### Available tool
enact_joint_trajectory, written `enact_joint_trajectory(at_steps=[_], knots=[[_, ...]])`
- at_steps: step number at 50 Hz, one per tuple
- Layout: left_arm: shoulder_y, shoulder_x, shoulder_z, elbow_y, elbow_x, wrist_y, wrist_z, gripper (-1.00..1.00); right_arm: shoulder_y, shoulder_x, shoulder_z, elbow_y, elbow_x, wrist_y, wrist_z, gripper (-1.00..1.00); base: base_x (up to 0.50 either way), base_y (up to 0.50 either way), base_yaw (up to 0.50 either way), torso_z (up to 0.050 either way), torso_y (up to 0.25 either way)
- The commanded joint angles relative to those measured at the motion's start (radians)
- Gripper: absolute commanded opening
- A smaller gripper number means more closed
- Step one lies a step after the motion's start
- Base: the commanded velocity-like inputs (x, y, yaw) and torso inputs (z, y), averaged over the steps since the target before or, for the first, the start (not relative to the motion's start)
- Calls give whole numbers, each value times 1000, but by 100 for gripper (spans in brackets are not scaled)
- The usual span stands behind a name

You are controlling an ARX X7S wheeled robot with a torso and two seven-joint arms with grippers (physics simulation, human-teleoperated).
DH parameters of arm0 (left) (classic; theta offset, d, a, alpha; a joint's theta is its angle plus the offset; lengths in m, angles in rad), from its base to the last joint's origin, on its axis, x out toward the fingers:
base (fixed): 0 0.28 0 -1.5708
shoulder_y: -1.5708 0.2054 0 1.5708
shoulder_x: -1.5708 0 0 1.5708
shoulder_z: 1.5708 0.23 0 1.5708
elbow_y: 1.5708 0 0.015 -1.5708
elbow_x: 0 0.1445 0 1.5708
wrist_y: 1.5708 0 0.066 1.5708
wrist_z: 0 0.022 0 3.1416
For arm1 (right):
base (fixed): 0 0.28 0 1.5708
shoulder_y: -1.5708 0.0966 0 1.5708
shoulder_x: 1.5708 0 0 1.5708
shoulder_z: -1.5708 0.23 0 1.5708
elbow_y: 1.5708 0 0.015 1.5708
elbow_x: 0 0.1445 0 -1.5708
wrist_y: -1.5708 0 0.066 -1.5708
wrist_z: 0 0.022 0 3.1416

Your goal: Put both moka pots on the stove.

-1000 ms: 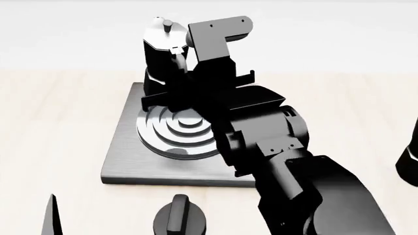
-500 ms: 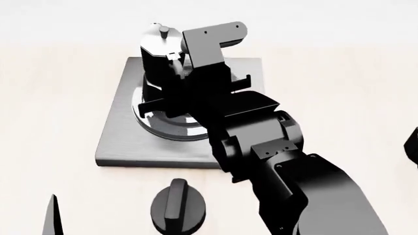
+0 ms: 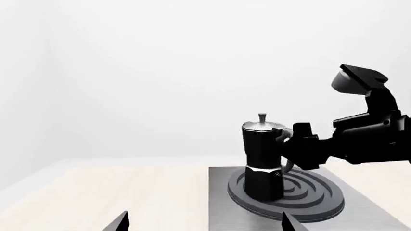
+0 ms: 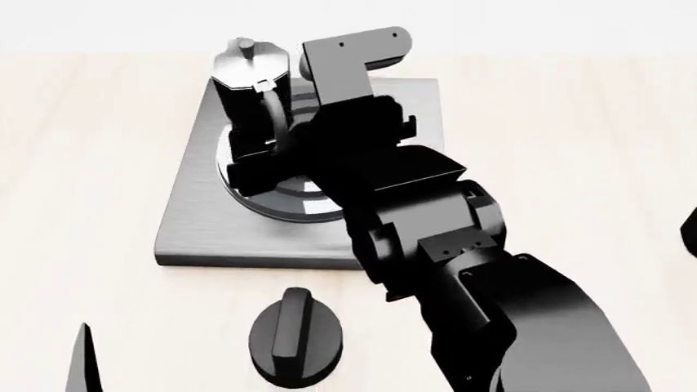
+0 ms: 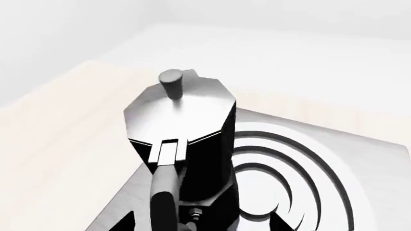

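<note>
Moka pot (image 4: 246,90) number one stands upright on the ring burner (image 4: 286,192) of the stove (image 4: 196,220), toward the burner's far-left part as I see it from the head camera. My right pincer (image 3: 301,147) sits at its handle (image 5: 164,190); the left wrist view shows it against the handle at lid height, but no view shows the jaws clearly, so I cannot tell whether it is clenched on the handle or already released. I judge the first pot placed or nearly so, pending release.

Second pot: not clearly in any frame. A dark sliver at the right edge of the head view (image 4: 690,233) may be it, well apart from the stove; I cannot confirm. So roughly half the task remains.

Left pincer: only two fingertips (image 3: 119,222) show at the edge of its own wrist view, spread apart with nothing between them, so released and idle.

View notes:
- Left wrist view gives the side profile: pot base resting flat on the burner, which the head view hides behind my right arm (image 4: 436,245).
- Right wrist view looks down on the silver lid (image 5: 176,113) and lid knob (image 5: 171,79).
- Only the head view shows the stove dial (image 4: 294,333) on the worktop (image 4: 87,163), near the stove's front edge.
</note>
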Motion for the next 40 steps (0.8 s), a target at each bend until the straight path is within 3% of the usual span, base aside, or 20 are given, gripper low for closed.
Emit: enact_joint_trajectory(at_steps=[1, 6, 16, 22, 37, 40], knots=[[0, -2, 3, -2, 2, 4, -2, 100, 14, 0, 1, -5, -11, -15, -18, 100, 0, 0, 0, 0, 0], [-1, -4, 4, -7, 4, 8, -3, 100, 20, 0, -5, 18, -38, -63, -60, 100, 0, 0, 0, 0, 0], [-4, -5, 10, 0, 9, -3, -8, 100, -31, 514, 16, -900, -113, -231, 317, 100, 0, 0, 0, 0, 0], [-3, -6, 16, 3, 12, -4, -10, 100, -59, 696, 15, -1192, -184, -290, 458, 100, 0, 0, 0, 0, 0], [-2, -5, 19, 5, 16, 0, -18, 100, -202, 1021, 20, -1507, -316, -482, 546, 100, 0, 0, 0, 0, 0], [-2, -6, 21, 7, 18, 1, -18, 100, -214, 1086, 17, -1550, -379, -481, 639, 100, 0, 0, 0, 0, 0]])
